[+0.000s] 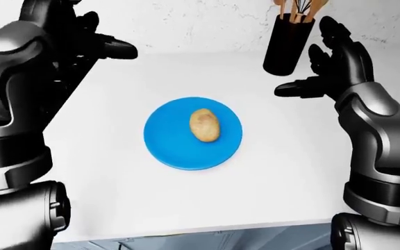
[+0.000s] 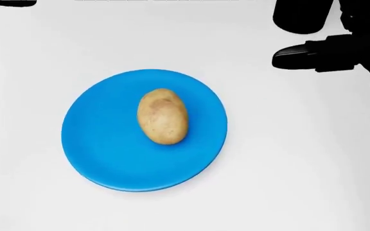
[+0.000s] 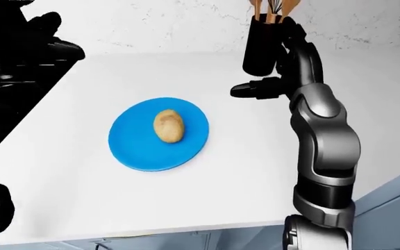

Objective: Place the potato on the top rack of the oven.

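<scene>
Both hands, left hand (image 1: 92, 44) and right hand (image 1: 332, 67), appear released; a hasty grasp could roll the potato (image 2: 162, 116) off its blue plate (image 2: 95, 159).

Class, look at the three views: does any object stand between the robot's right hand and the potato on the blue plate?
Nothing visible does. The brown oval potato lies alone on the round blue plate; the open right hand hovers to its upper right over bare white counter. The black utensil holder stands beyond the hand.

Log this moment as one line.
potato: on blue plate | left hand: open, empty | right hand: open, empty | oven: partly seen
</scene>
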You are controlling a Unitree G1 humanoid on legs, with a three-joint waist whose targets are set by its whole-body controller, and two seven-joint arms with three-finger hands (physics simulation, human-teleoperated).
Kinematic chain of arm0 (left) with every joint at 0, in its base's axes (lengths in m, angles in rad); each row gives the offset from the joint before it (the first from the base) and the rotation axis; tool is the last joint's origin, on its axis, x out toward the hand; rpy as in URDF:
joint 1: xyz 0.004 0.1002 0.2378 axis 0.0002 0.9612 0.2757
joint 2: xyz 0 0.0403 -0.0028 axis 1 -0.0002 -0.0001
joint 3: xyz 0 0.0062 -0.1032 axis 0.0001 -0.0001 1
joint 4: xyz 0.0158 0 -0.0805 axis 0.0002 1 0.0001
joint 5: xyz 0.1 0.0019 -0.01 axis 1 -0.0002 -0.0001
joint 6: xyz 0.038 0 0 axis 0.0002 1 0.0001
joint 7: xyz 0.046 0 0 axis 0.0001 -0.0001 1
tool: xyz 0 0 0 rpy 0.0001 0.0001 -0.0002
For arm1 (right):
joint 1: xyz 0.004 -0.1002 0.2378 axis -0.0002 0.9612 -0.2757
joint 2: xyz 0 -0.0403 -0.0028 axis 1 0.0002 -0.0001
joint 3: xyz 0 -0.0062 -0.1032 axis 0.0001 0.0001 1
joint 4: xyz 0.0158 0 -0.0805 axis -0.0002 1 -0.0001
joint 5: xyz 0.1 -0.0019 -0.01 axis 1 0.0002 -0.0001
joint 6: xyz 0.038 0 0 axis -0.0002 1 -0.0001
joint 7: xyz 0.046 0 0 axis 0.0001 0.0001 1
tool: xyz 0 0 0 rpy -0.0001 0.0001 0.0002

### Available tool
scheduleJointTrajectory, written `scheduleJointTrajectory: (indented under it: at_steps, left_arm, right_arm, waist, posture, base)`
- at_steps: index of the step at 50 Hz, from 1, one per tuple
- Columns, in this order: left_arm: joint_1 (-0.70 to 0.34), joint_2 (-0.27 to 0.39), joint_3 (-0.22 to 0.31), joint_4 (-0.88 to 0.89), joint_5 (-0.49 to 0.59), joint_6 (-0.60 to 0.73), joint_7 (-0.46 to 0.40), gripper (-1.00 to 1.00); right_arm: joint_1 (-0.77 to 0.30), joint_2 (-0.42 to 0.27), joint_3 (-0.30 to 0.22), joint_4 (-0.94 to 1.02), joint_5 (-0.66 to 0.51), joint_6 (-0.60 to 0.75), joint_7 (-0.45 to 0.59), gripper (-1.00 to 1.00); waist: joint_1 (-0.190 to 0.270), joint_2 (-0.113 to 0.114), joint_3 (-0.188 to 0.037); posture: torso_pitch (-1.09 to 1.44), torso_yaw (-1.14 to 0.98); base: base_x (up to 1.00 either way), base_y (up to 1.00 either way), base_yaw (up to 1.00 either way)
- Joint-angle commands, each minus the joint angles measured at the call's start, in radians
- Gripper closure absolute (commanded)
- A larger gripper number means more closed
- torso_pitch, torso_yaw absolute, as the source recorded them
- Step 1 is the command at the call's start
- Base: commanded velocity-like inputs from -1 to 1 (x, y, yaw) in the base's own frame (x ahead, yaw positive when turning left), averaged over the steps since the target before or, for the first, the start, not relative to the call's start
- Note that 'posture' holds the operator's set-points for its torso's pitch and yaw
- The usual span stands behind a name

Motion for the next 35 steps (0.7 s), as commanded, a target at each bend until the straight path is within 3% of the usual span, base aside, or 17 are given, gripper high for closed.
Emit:
scheduleJointTrajectory:
  at_steps: [1,4,5,7,11,14,19,24,27,35]
  left_arm:
    - [-0.141,0.039,-0.047,0.049,0.176,-0.081,-0.183,-1.00]
    - [-0.270,0.013,-0.073,0.263,0.390,-0.250,-0.317,-1.00]
    - [-0.312,0.005,-0.071,0.367,0.457,-0.389,-0.345,-1.00]
    - [-0.359,0.004,-0.113,0.456,0.591,-0.438,-0.520,-1.00]
    - [-0.354,-0.029,-0.117,0.442,0.788,-0.553,-0.767,-1.00]
    - [-0.303,-0.063,-0.115,0.418,0.912,-0.704,-0.889,-1.00]
    - [-0.278,-0.103,-0.089,0.459,1.053,-0.995,-0.944,-1.00]
    - [-0.288,-0.107,-0.078,0.494,1.156,-1.186,-0.992,-1.00]
    - [-0.301,-0.112,-0.058,0.511,1.180,-1.236,-1.006,-1.00]
    - [-0.386,-0.136,-0.062,0.576,1.214,-1.340,-0.989,-1.00]
  right_arm:
    - [-0.032,-0.014,-0.017,-0.028,-0.002,-0.035,-0.004,-1.00]
    - [-0.028,-0.012,-0.015,-0.031,-0.003,-0.036,-0.004,-1.00]
    - [-0.031,-0.014,-0.018,-0.037,0.000,-0.028,-0.005,-1.00]
    - [-0.031,-0.013,-0.015,-0.032,-0.001,-0.033,-0.006,-1.00]
    - [-0.026,-0.009,-0.011,-0.033,-0.005,-0.038,-0.005,-1.00]
    - [-0.026,-0.010,-0.013,-0.042,-0.004,-0.031,-0.004,-1.00]
    - [-0.027,-0.011,-0.016,-0.041,-0.002,-0.031,-0.003,-1.00]
    - [-0.024,-0.009,-0.010,-0.038,-0.006,-0.035,0.001,-1.00]
    - [-0.026,-0.010,-0.013,-0.038,-0.006,-0.034,0.002,-1.00]
    - [-0.020,-0.003,-0.010,-0.039,-0.010,-0.041,0.003,-1.00]
  waist:
    - [0.000,0.004,-0.033]
    - [0.004,-0.003,-0.027]
    - [0.006,-0.005,-0.026]
    - [0.008,-0.008,-0.028]
    - [0.006,-0.010,-0.029]
    - [0.007,-0.016,-0.027]
    - [0.008,-0.025,-0.030]
    - [0.008,-0.034,-0.029]
    - [0.008,-0.035,-0.029]
    - [0.011,-0.035,-0.027]
  posture:
    - [0.00,0.00]
    - [0.00,0.00]
    - [0.00,0.00]
    - [0.00,0.00]
    - [0.00,0.00]
    - [0.00,0.00]
    - [0.00,0.00]
    - [0.00,0.00]
    - [0.00,0.00]
    - [0.00,0.00]
  base:
    - [0.00,0.00,0.00]
    - [0.00,0.00,0.00]
    - [0.00,0.00,0.00]
    - [0.00,0.00,0.00]
    - [0.00,0.00,0.00]
    - [0.00,0.00,0.00]
    - [0.00,0.00,0.00]
    - [0.00,0.00,0.00]
    - [0.00,0.00,0.00]
    - [0.00,0.00,0.00]
